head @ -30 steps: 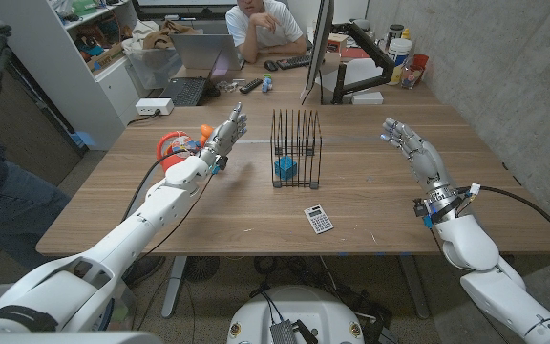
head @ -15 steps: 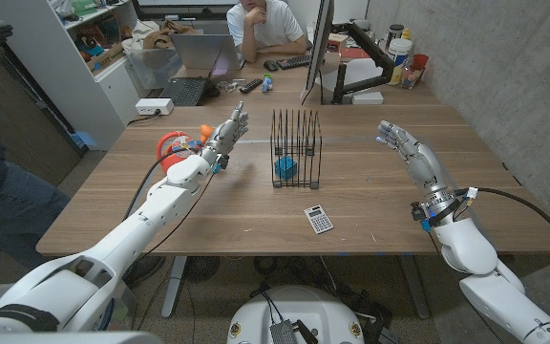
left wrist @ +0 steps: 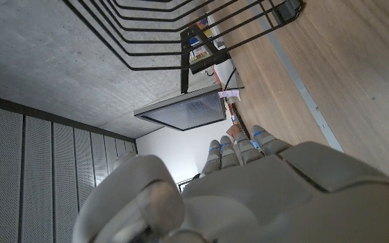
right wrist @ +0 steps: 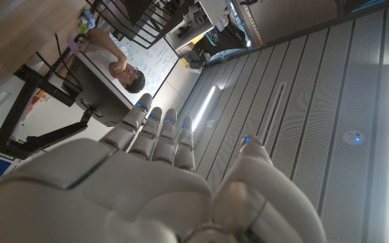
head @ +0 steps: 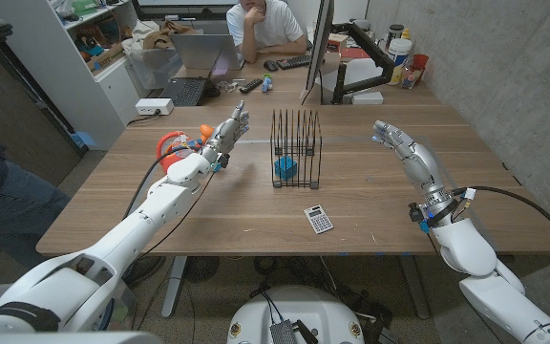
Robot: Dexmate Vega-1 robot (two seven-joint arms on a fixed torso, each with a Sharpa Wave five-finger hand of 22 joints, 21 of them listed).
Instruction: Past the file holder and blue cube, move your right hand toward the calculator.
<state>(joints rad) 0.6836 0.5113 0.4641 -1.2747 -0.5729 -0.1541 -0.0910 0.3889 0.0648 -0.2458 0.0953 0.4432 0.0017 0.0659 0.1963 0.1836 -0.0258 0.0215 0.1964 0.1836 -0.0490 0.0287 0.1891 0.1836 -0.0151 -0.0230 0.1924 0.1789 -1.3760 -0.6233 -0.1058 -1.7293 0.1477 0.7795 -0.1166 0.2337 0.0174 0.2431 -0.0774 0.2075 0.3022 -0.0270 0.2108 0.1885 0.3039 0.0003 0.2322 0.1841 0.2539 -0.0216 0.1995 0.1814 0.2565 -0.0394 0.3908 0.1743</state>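
**Wooden table, right hand raised and empty, calculator not yet approached**

Wooden table point(head: 370, 205) carrying all three task items along its middle. Wire file holder point(head: 295, 147) standing upright at centre, with blue cube point(head: 285, 168) seated inside at its near left corner, so the two form one obstacle. Calculator point(head: 319, 219) lying flat, face up, nearer the robot than the holder and well apart from it, close to the near edge.

Right hand point(head: 395, 139) held up above the table on the right side, fingers extended and slightly apart, gripping nothing; roughly level with the holder, well clear of it. Right wrist view confirms: fingers point(right wrist: 155, 131) straight, pointing toward the far end of the room, nothing between them. Raised posture judged to keep the hand clear of the wire frame during travel.

Left hand point(head: 229, 130) likewise raised, fingers straight and close together, empty, left of the holder. Judged to be parked out of the route.

Orange object point(head: 173, 145) beside the left forearm, not involved. Person point(head: 261, 24) seated at the far desk, beyond the work area.

Assessment: approach barely begun; remaining move requires bringing the hand inward and toward the near edge, down to the calculator, skirting the holder's right side.
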